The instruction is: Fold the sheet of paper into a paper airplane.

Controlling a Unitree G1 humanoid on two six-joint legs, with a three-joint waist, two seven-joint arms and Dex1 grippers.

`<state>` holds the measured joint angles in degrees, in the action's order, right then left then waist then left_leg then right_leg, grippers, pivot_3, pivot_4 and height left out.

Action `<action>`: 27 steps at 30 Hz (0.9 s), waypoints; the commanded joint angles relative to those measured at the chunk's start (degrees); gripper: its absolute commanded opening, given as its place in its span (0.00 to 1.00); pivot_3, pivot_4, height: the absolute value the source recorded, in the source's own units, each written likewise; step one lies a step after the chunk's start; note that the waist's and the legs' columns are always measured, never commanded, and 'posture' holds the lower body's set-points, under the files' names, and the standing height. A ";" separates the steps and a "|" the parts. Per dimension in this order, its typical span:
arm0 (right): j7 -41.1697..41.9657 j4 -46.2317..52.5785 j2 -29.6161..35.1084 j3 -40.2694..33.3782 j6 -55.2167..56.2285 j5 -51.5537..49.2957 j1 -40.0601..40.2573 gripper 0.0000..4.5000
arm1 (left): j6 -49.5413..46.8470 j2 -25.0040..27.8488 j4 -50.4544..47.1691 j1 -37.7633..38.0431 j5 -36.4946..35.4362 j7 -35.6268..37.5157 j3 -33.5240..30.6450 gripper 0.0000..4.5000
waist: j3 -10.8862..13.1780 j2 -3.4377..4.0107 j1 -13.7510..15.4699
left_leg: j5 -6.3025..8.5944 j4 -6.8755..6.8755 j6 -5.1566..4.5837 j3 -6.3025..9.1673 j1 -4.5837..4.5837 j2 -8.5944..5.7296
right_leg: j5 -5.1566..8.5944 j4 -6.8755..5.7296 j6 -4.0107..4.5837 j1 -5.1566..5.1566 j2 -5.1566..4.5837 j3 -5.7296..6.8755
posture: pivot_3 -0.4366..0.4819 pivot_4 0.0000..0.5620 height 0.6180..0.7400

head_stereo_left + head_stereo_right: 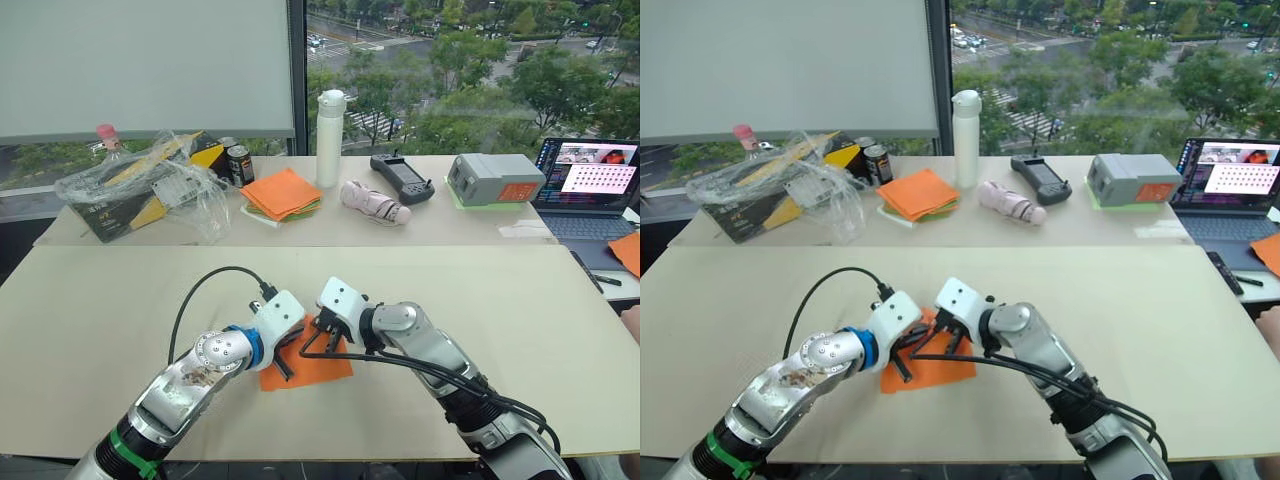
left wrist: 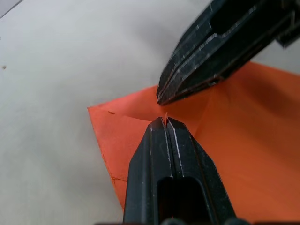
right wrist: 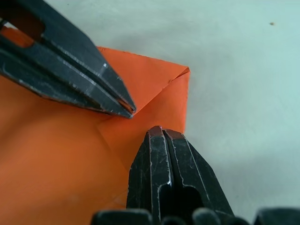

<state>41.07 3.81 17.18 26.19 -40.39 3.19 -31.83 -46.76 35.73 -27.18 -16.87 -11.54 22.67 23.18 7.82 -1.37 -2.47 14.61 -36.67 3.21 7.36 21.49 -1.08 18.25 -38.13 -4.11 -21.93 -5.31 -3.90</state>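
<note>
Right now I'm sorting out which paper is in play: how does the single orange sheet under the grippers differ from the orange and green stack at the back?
The single orange sheet of paper lies on the near table, creased, both grippers shut with tips on it. The pile of orange and green sheets sits on the far table, thick, untouched. Both are bright orange on top.
</note>
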 commanded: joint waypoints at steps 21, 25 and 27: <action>-0.82 -4.37 -5.27 -6.36 -1.27 -7.63 1.56 0.00 | 8.40 -2.35 3.03 3.65 11.17 5.87 1.05 0.01 | 0.02 0.03 0.10 | 0.00 -0.03 0.00 0.01 0.01 -0.01 | 0.00 -0.05 0.00 0.02 0.00 0.01 | 0.48 0.27 1.00; -1.00 -5.71 -6.33 -7.17 -0.06 -8.73 1.71 0.00 | 9.05 -2.25 2.28 5.19 10.86 7.14 -0.28 0.01 | 0.02 0.03 -0.02 | 0.01 -0.03 -0.02 0.01 0.00 0.00 | 0.00 -0.08 0.00 0.00 0.00 0.01 | 0.48 0.27 1.00; -1.09 -6.43 -6.84 -7.66 0.49 -9.31 1.67 0.00 | 9.53 -2.11 1.94 5.82 10.83 7.78 -0.78 0.01 | 0.02 0.03 -0.14 | 0.01 -0.03 -0.02 0.01 0.00 0.00 | 0.00 -0.09 0.00 -0.01 0.01 0.01 | 0.48 0.27 1.00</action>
<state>39.91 -1.75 10.73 18.91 -40.38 -5.16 -30.73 -37.30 33.47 -24.39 -12.40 -0.34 28.87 21.71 7.83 -1.34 -2.61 14.62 -36.70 3.19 7.37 21.49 -1.07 18.25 -38.22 -4.11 -21.95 -5.30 -3.89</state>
